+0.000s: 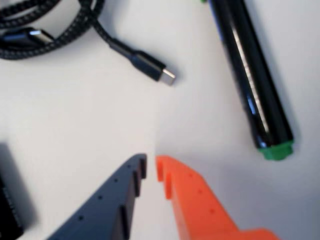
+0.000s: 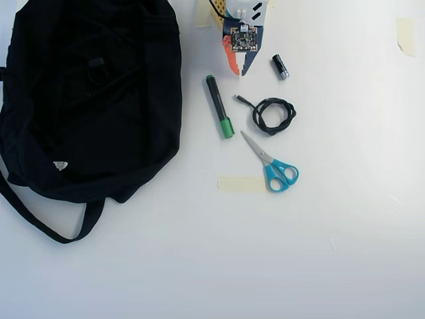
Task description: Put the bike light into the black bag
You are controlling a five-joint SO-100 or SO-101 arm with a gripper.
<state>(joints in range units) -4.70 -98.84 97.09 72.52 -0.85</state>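
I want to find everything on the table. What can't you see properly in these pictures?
- Bike light: not made out in either view.
- Black thing, wrist view: cut off by the left edge, blurred.
- Marker, wrist view: top cut off by the upper edge.
- Bag, overhead view: inside hidden by its own fabric.
- Gripper, overhead view: partly under the arm's circuit board.

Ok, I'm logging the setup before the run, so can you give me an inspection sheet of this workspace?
Surface: white tabletop, with a beige tape strip below the marker.
Job's things: large black fabric bag at the overhead view's left; bike light not seen.
Clutter: black marker with green cap, teal-handled scissors, small black-and-silver battery.
Claw: orange-and-blue claw nearly closed, empty.
Cables: coiled black braided cable.
Surroundings: nothing seen.
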